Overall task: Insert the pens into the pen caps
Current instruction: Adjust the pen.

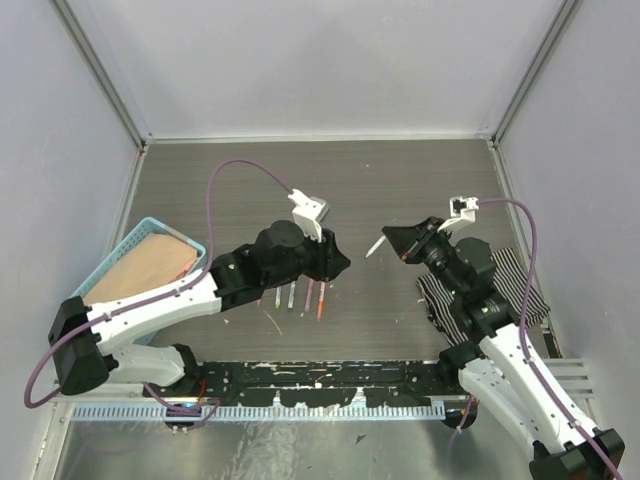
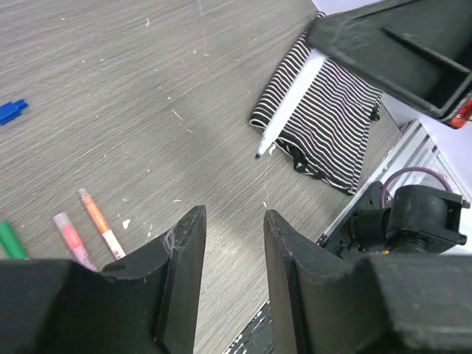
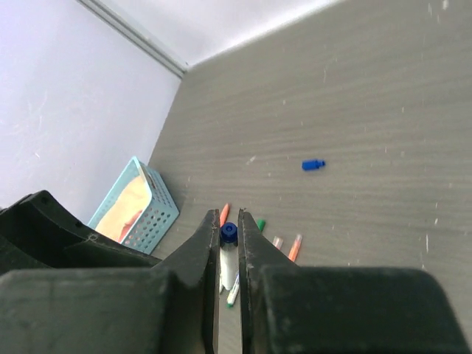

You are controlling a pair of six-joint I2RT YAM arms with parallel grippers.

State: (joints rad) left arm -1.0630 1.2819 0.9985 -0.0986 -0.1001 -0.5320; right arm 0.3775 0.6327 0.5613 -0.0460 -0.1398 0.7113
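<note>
My right gripper (image 3: 228, 215) is shut on a white pen with a blue end (image 3: 228, 234), held above the table. In the top view that pen (image 1: 376, 246) sticks out leftward from the right gripper (image 1: 393, 236). My left gripper (image 2: 234, 212) is open with nothing between its fingers; it hovers over the table, facing the right gripper (image 2: 391, 44) and the held pen (image 2: 291, 110). Several pens (image 1: 300, 297) lie side by side under the left gripper (image 1: 342, 264): orange (image 2: 99, 221), pink (image 2: 72, 240), green (image 2: 11, 240). A blue pen cap (image 3: 313, 164) lies alone on the table.
A light blue basket (image 1: 196, 243) with a tan thing inside stands at the left edge. A black-and-white striped cloth (image 1: 510, 285) lies at the right under the right arm. Walls close the table in at back and sides.
</note>
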